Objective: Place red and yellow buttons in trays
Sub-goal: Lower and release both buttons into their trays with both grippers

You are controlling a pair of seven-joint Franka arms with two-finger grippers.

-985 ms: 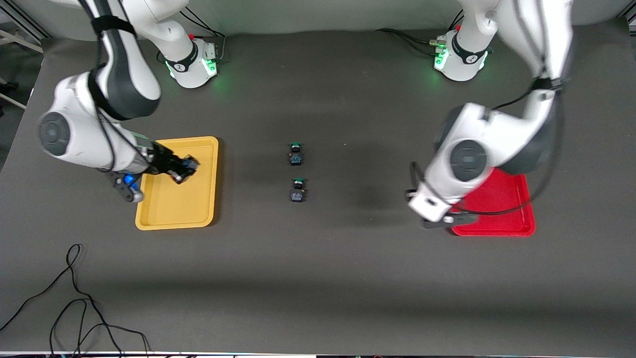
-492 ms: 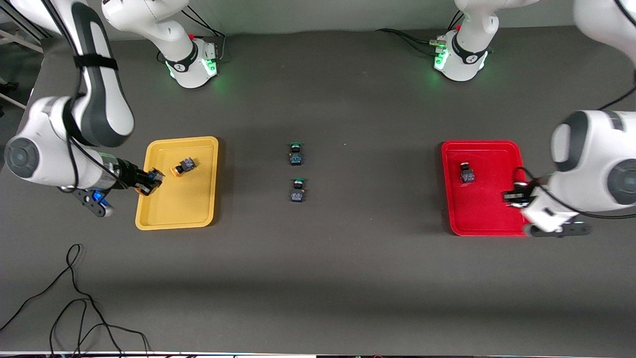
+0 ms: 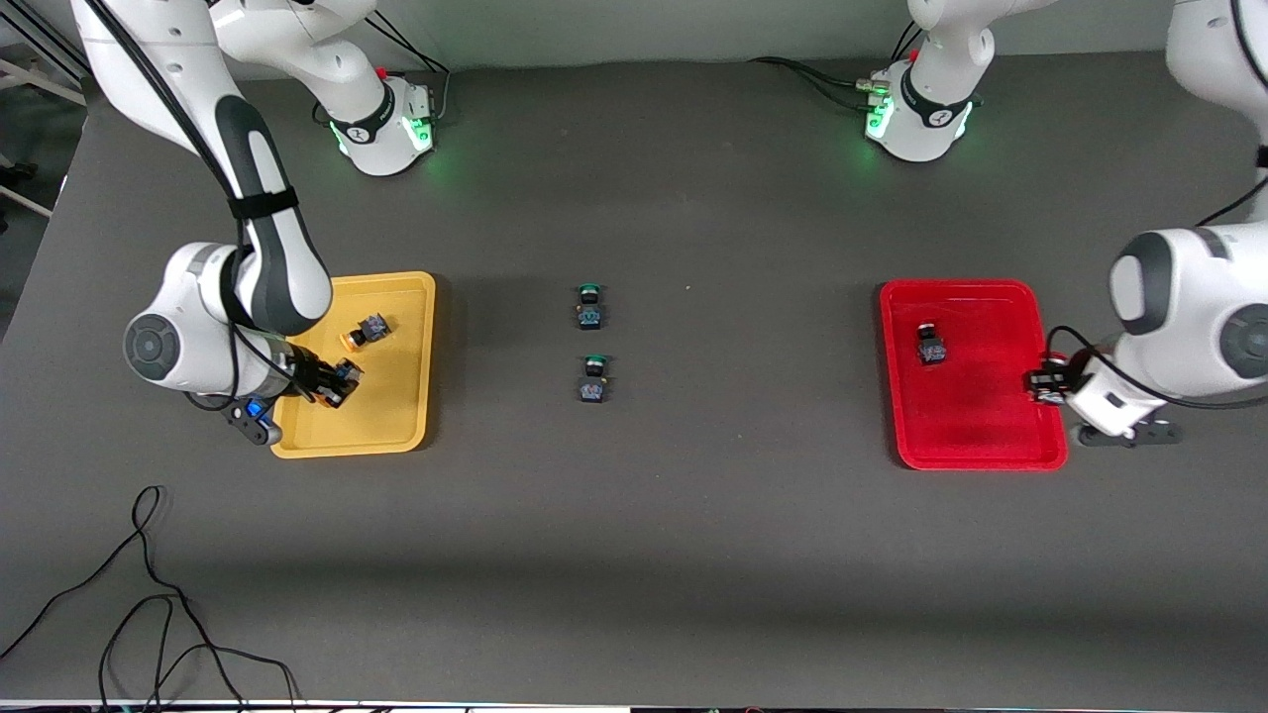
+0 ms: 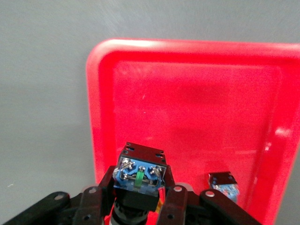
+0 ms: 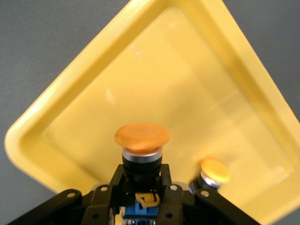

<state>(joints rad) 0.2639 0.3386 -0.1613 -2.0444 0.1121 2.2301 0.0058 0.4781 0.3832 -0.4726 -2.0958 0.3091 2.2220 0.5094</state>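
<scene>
While both arms carried second buttons in for drop-off, right gripper (image 3: 332, 381) clamped a yellow button (image 5: 141, 137) over the yellow tray (image 3: 401, 421), lower-left. Left gripper (image 3: 1045, 384) pinched a red-capped button (image 4: 139, 173) at the red tray (image 3: 976, 451) edge, right. One button (image 3: 365, 331) already lay in yellow, another (image 3: 929, 346) in red; green pair (image 3: 590, 305) sat untouched mid-frame.

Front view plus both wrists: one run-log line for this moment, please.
right tool: shut on yellow button over yellow tray | left tool: shut on red button over red tray edge

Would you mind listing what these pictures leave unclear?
- Cap colour of the button in the left gripper: left wrist view shows only its terminal end.
- Cap of the button lying in the red tray: too small in the front view, edge-cut in the wrist view.
</scene>
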